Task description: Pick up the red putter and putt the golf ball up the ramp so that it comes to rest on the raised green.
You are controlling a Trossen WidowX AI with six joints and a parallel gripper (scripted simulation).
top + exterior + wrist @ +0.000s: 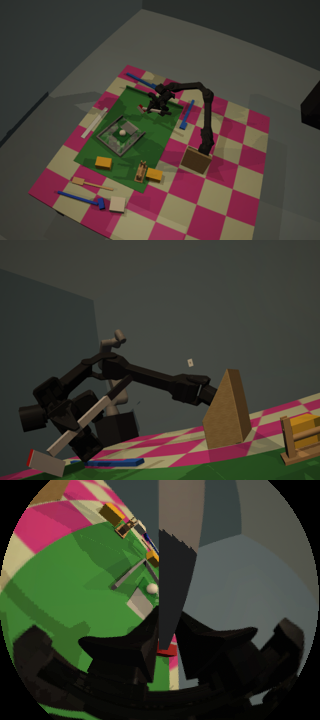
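Note:
My gripper (151,109) (78,429) (165,608) is shut on the pale shaft of the red putter (156,110) (93,411) (181,510). The putter is tilted above the back of the green mat (144,152), its dark handle end up and its red and white head (47,463) low. The white golf ball (122,132) (152,588) is inside the grey-walled frame, over the dark raised green (124,139), just beyond the grey ramp (129,127) (141,602). The fingers partly hide the head in the wrist view.
Blue clubs (188,113) (140,80) lie right of and behind the mat. A white bar (94,122) lies left. Orange blocks (103,163) (154,174) and a wooden stand (140,172) are near the front. Another blue club (77,198), a wooden paddle (78,181) and a pale block (117,204) lie beyond them.

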